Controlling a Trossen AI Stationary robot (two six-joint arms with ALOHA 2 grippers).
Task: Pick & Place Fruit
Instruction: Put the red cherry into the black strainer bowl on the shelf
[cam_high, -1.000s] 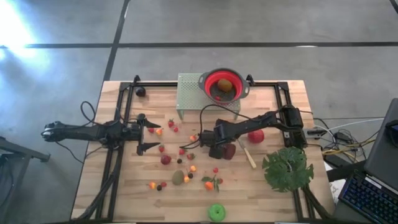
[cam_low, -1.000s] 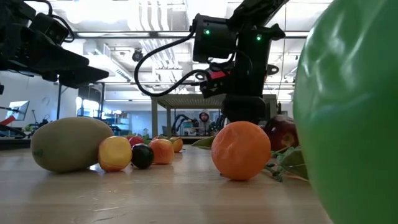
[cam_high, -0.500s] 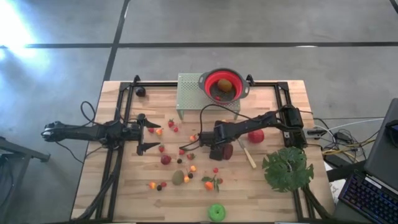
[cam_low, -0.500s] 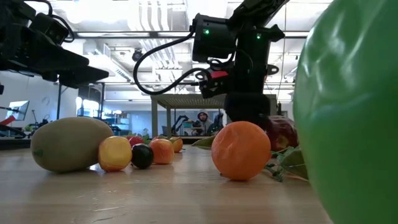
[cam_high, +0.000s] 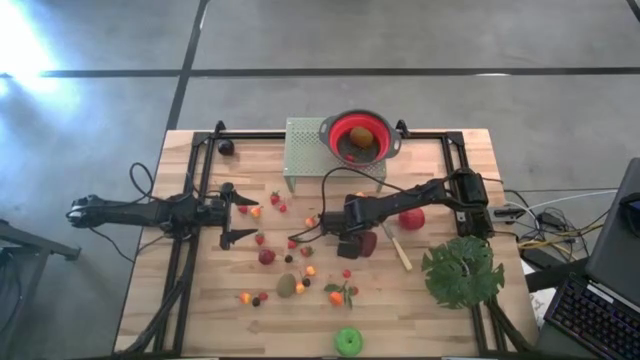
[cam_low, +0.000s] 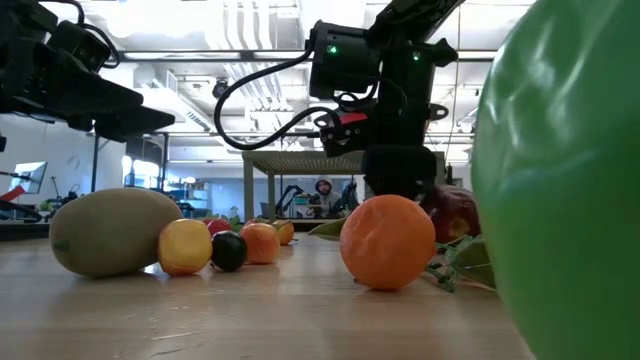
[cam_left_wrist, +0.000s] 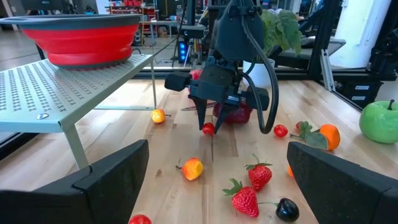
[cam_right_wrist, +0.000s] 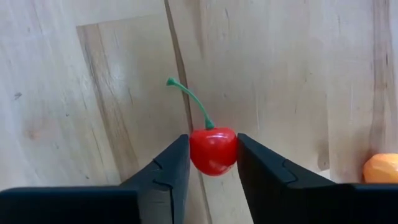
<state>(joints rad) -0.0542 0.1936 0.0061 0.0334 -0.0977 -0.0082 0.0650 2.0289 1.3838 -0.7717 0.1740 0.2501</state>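
Note:
A small red cherry (cam_right_wrist: 213, 152) with a green stem lies on the wooden table, and my right gripper (cam_right_wrist: 213, 138) is shut on it near the table's middle (cam_high: 335, 232), pointing steeply down. The left wrist view shows the cherry (cam_left_wrist: 208, 129) under that gripper's fingers. Around it lie other fruit: strawberries (cam_high: 266, 256), a kiwi (cam_high: 286, 285), a dark maroon fruit (cam_high: 366, 243), a red apple (cam_high: 411, 218) and a green apple (cam_high: 348, 341). My left gripper (cam_high: 240, 222) waits open at the table's left. My right gripper pinches the cherry's round body by its two opposite sides (cam_right_wrist: 194, 154) between its two fingers (cam_right_wrist: 171, 168). The fingers come from above, pointing down. The stem sticks out free past the fingers. The cherry looks to be at table level, on the wood.
A red bowl (cam_high: 361, 137) holding a brownish fruit stands on a perforated metal stand (cam_high: 305, 150) at the far middle. A big green leaf (cam_high: 462, 270) and a pale-handled knife (cam_high: 399, 250) lie to the right. An orange (cam_low: 388, 240) sits near the front edge.
My right gripper has stayed over the same spot and its wrist has turned a little. The fruit on the table lies as before.

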